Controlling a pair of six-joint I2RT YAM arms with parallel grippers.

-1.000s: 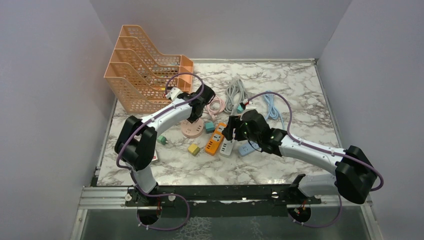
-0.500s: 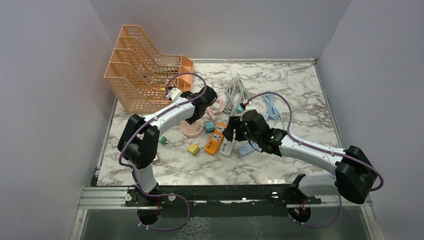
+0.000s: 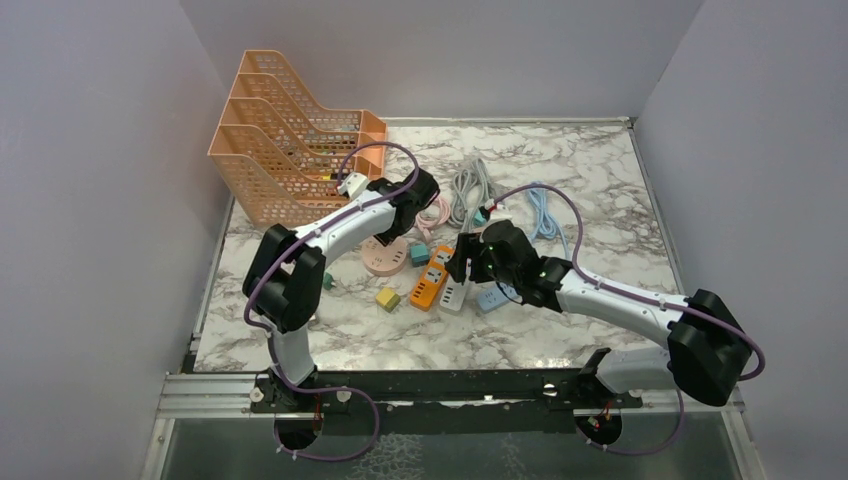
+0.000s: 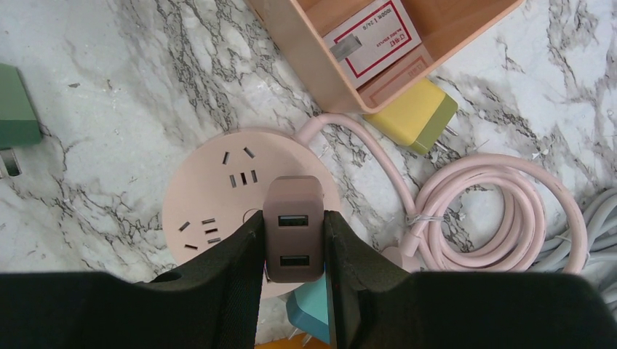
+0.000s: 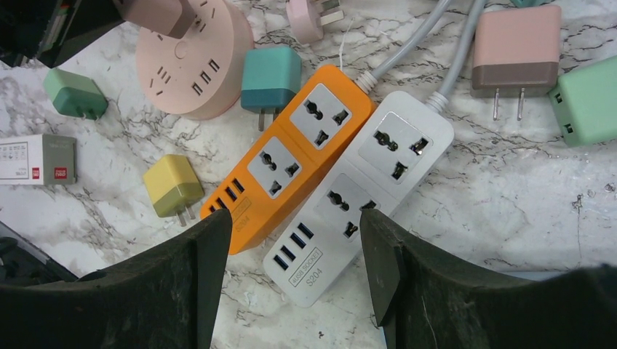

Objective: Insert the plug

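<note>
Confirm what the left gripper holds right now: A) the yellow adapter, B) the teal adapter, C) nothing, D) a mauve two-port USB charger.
D: the left wrist view shows the left gripper shut on the mauve USB charger, poised over the round pink socket hub.

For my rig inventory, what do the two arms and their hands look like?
White links with bulky black joints; a purple cable runs along the left arm and right arm. The left hand and right hand have broad matte black fingers.
</note>
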